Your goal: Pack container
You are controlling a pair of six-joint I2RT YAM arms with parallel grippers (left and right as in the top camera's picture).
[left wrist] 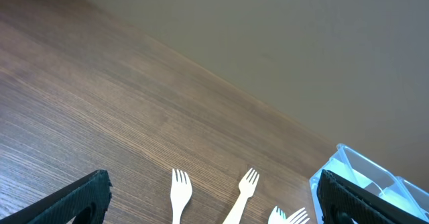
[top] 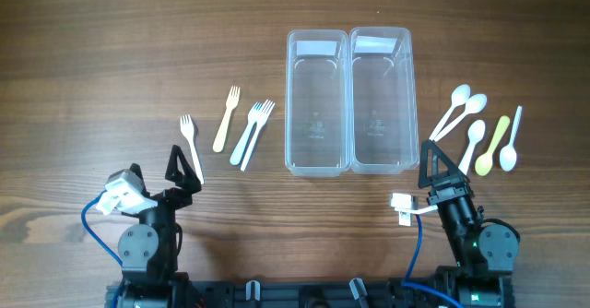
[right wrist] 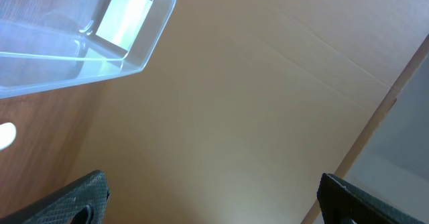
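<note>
Two empty clear plastic containers stand side by side mid-table, the left container (top: 317, 100) touching the right container (top: 382, 99). Left of them lie a white fork (top: 192, 147), a cream fork (top: 226, 119) and a light blue fork and a white fork (top: 251, 135). Right of them lie several spoons: white spoons (top: 454, 110), one yellow-green spoon (top: 496, 140). My left gripper (top: 182, 171) is open just below the white fork, holding nothing. Its wrist view shows that fork (left wrist: 179, 190) between the wide jaws (left wrist: 214, 207). My right gripper (top: 441, 168) is open and empty, near the right container's front corner (right wrist: 80, 43).
The wooden table runs back to a plain wall. Both arm bases sit at the near edge, each with a blue cable. A white spoon bowl (right wrist: 5, 135) shows at the left edge of the right wrist view.
</note>
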